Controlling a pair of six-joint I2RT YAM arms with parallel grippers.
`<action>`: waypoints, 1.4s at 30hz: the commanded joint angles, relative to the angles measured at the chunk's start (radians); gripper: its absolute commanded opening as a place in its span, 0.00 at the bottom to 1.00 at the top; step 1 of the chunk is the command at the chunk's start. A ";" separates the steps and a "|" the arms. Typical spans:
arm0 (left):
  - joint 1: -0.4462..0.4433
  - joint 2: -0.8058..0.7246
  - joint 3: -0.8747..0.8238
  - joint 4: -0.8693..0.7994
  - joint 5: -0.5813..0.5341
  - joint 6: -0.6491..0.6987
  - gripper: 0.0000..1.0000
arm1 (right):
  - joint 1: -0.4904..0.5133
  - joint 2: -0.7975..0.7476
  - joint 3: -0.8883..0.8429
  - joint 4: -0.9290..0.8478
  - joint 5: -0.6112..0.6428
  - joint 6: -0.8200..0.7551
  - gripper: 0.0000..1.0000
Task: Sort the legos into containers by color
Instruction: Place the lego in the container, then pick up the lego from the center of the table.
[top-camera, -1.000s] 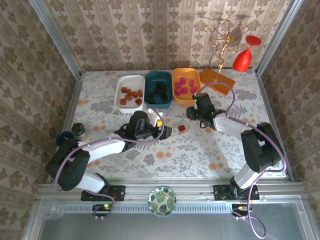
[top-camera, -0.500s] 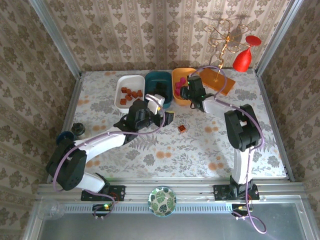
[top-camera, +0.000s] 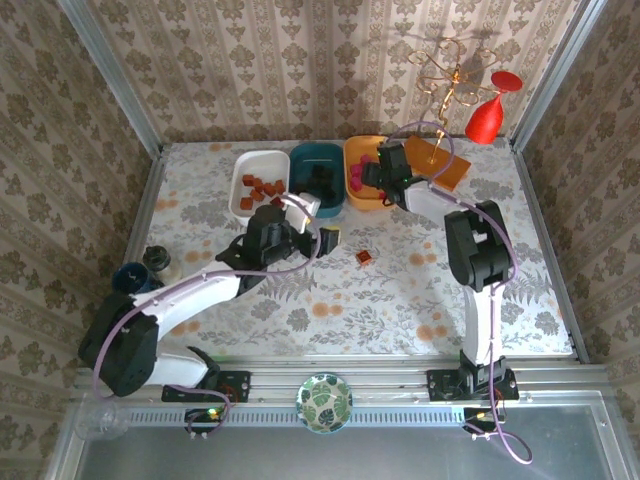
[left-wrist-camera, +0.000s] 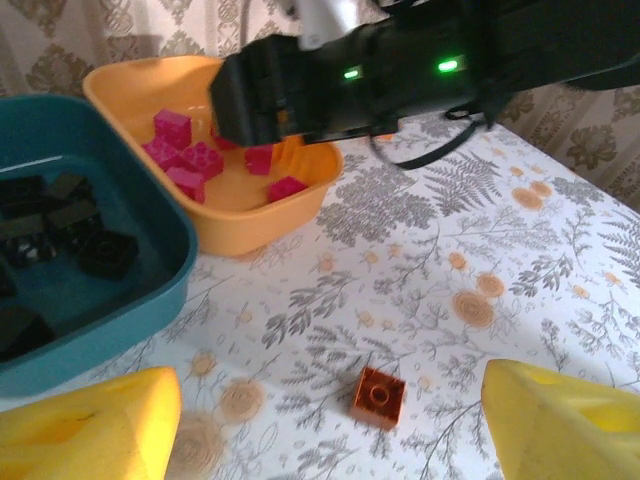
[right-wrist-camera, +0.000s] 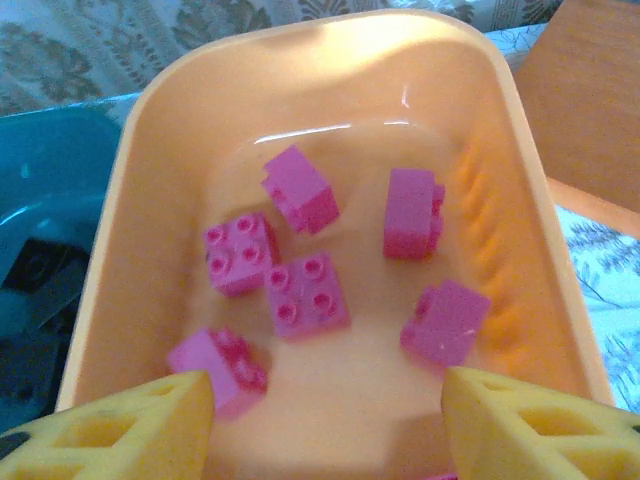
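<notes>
One brown-orange lego (left-wrist-camera: 378, 397) lies alone on the flowered table, also visible from above (top-camera: 364, 257). My left gripper (left-wrist-camera: 330, 430) is open, its yellow fingers (left-wrist-camera: 90, 425) standing wide to either side of that brick and just short of it; from above the left gripper (top-camera: 330, 238) sits left of the brick. My right gripper (right-wrist-camera: 330, 430) hangs open and empty over the orange tub (right-wrist-camera: 520, 200), where several pink legos (right-wrist-camera: 305, 295) lie. The teal tub (left-wrist-camera: 150, 290) holds black legos (left-wrist-camera: 70, 230). The white tub (top-camera: 262, 162) holds brown ones.
The right arm's black body (left-wrist-camera: 400, 70) reaches across above the orange tub. A flat orange board (top-camera: 445, 165) with a gold wire stand and a red glass (top-camera: 485, 115) stand at the back right. A patterned dish (top-camera: 324, 402) sits on the near rail.
My right gripper has swung from the table's middle to over the orange tub and opened. My left gripper has shifted up.
</notes>
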 joint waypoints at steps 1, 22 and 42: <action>0.040 -0.059 -0.080 -0.035 0.016 -0.036 0.81 | 0.043 -0.198 -0.143 -0.004 -0.046 -0.019 0.67; 0.236 -0.304 -0.342 -0.088 0.231 -0.090 0.85 | 0.304 -0.408 -0.568 -0.215 -0.082 -0.094 0.84; 0.236 -0.266 -0.347 -0.063 0.234 -0.100 0.84 | 0.304 -0.229 -0.452 -0.197 -0.048 -0.158 0.50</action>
